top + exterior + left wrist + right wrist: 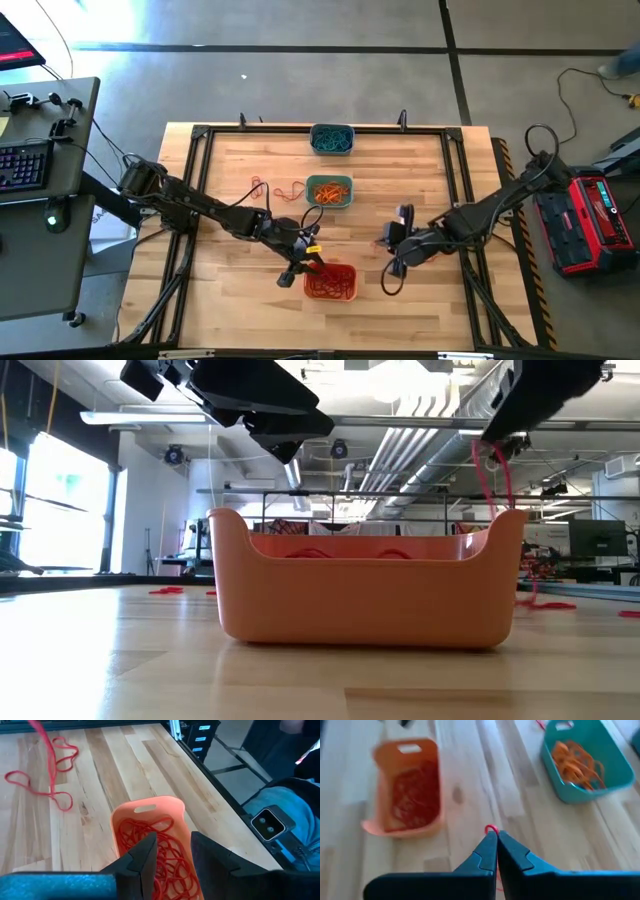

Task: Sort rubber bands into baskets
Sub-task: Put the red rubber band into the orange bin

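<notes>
The table [420,300] carries three baskets: orange [330,283] with red bands [165,855], teal [329,191] with orange bands [577,762], grey-blue [331,139]. Above the orange basket, the left gripper [303,262] is parted, empty. The right gripper [497,838] is closed on a red band [491,828].

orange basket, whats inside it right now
The orange basket holds a tangled heap of red rubber bands. They cover its floor, so anything beneath them is hidden.
</notes>
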You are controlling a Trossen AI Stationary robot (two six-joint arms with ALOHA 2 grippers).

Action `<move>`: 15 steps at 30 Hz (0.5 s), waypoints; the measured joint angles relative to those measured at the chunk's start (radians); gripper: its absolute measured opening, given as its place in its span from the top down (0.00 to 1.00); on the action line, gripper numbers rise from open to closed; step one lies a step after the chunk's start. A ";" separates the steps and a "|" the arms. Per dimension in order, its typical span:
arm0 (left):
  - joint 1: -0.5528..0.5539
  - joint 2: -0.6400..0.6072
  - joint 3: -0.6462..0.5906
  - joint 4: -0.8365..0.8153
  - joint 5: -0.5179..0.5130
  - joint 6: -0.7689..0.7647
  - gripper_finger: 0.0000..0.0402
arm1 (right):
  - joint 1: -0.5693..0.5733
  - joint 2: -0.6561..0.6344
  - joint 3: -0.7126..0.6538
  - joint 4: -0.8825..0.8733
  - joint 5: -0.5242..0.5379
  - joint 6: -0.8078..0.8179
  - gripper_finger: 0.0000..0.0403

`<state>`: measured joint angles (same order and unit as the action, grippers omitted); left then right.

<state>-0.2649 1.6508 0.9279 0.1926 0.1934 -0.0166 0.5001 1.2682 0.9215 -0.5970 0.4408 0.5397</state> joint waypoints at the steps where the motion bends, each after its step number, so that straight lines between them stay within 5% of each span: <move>1: 0.000 0.000 0.000 0.000 0.000 0.000 0.72 | 0.005 0.000 0.000 0.018 0.000 -0.008 1.00; 15: -0.002 0.000 0.000 -0.001 0.000 0.010 0.72 | 0.060 0.000 0.000 0.270 0.007 -0.156 1.00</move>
<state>-0.2666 1.6508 0.9279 0.1920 0.1935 -0.0065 0.5601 1.2682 0.9215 -0.3268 0.4479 0.3840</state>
